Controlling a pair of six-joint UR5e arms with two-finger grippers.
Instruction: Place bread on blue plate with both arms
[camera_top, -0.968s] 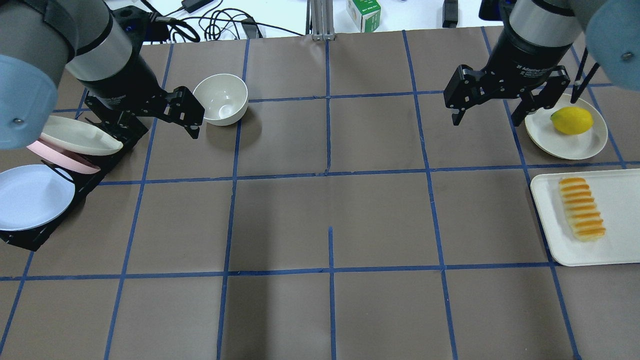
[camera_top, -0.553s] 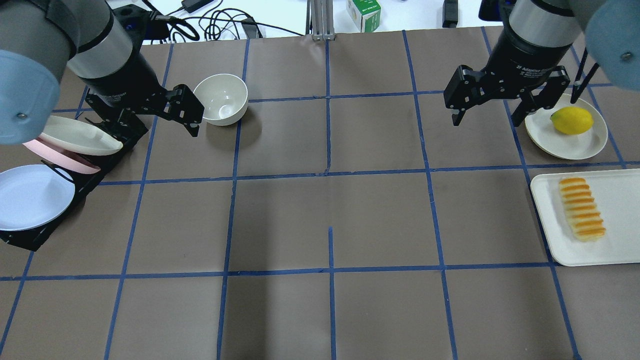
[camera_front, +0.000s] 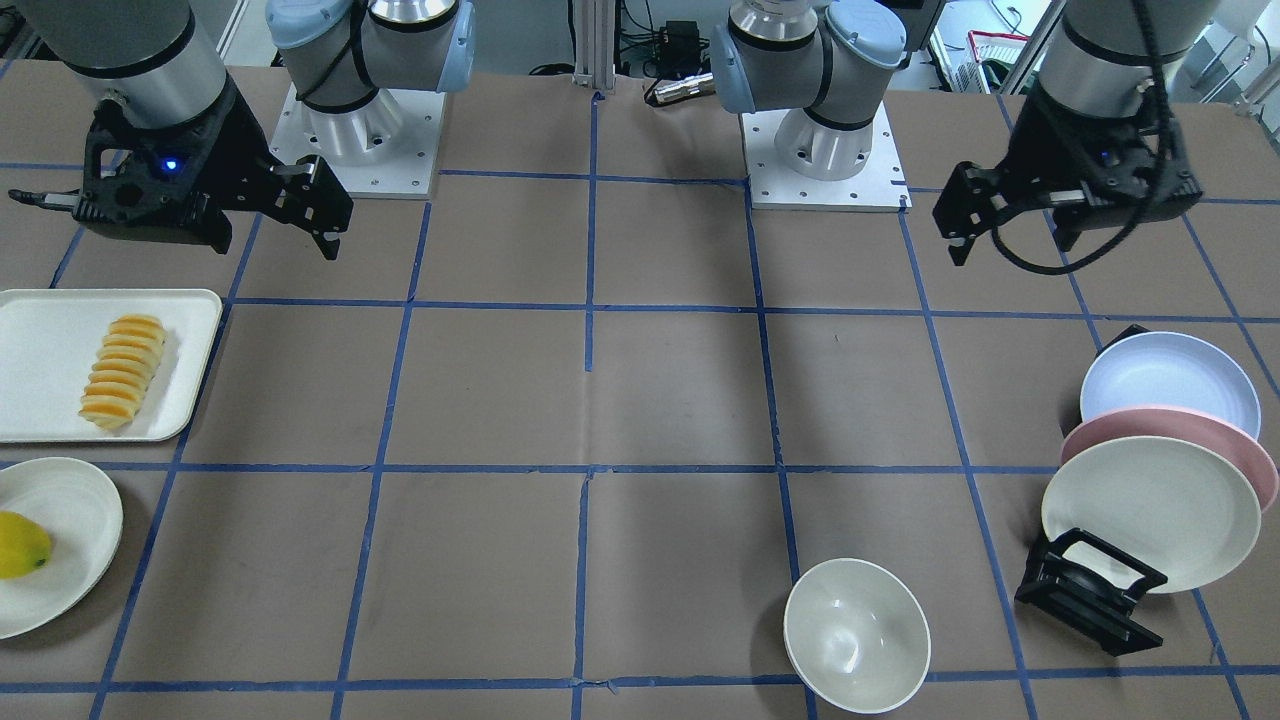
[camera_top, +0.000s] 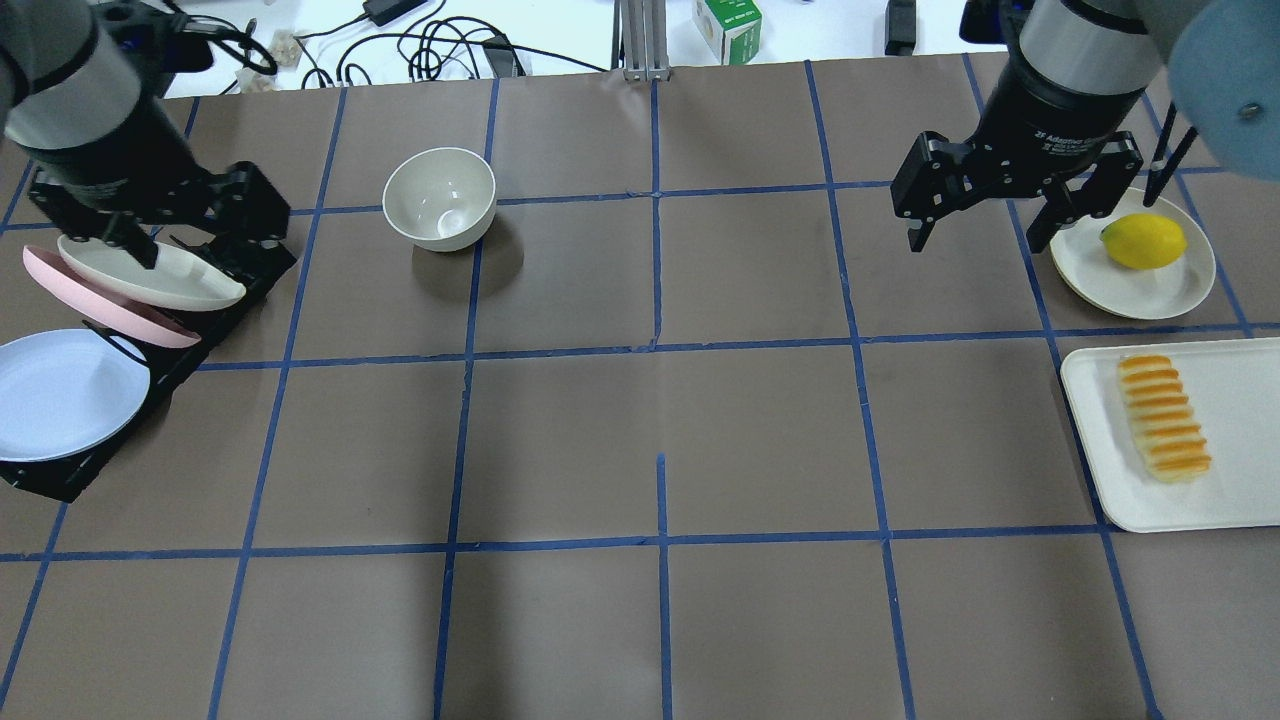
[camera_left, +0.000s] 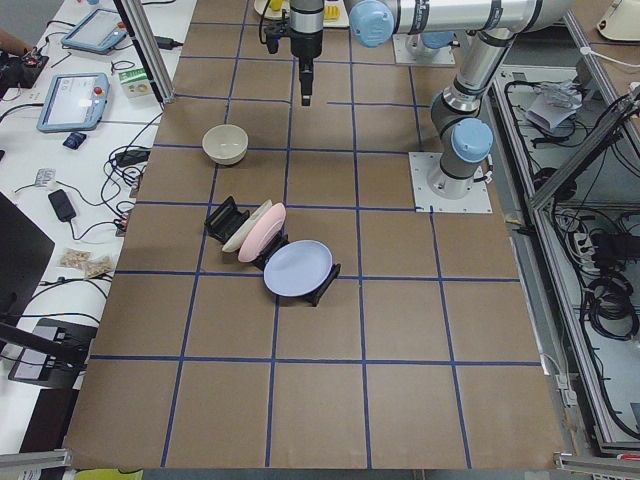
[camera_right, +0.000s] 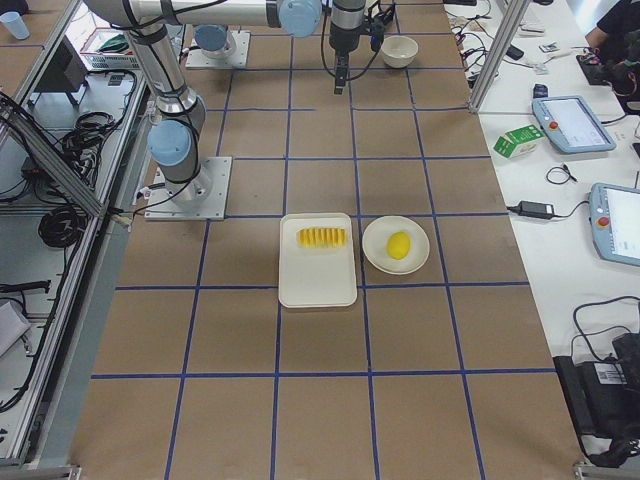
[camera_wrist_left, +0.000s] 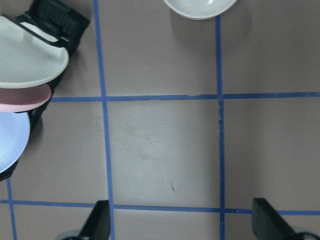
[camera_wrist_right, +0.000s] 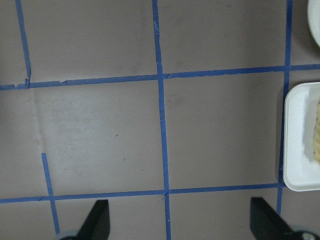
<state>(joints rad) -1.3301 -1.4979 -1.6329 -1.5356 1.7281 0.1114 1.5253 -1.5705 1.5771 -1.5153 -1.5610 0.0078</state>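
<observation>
a brown-papered table (camera_top: 760, 440) ruled into squares by blue tape fills the scene. the left arm (camera_top: 70, 70) comes in over the robot's left end of it and the right arm (camera_top: 1080, 50) over the right end, both with the wrist pointed down.

on the right side lies a white rectangular tray (camera_top: 1240, 470), and the bread (camera_top: 1163, 418) rests on it near its inner edge, lengthwise, with nothing touching it. at the opposite end a black plate rack (camera_top: 40, 480) holds three plates leaning on edge: the blue plate (camera_top: 60, 395) in the slot nearest the robot, a pink plate (camera_top: 150, 325) behind it and a cream plate (camera_top: 170, 280) in the far slot. bread and blue plate are well apart, one at each end of the table.

just beyond the tray sits a cream-white plate (camera_top: 1140, 290) with a yellow lemon (camera_top: 1143, 240) on it. a cream-white bowl (camera_top: 440, 198) stands upright and alone on the far left part of the table, near the rack but apart from it.

the right gripper (camera_top: 978, 235) hangs above the table just inward of the tray, its claw spread wide with nothing in it; its wrist camera shows only bare table between the fingertips and the tray's edge off to one side. the left gripper (camera_wrist_left: 182, 223) hangs in the air inward of the rack's near end, claw likewise spread wide with nothing in it, the rack's plates at the edge of its wrist view.
</observation>
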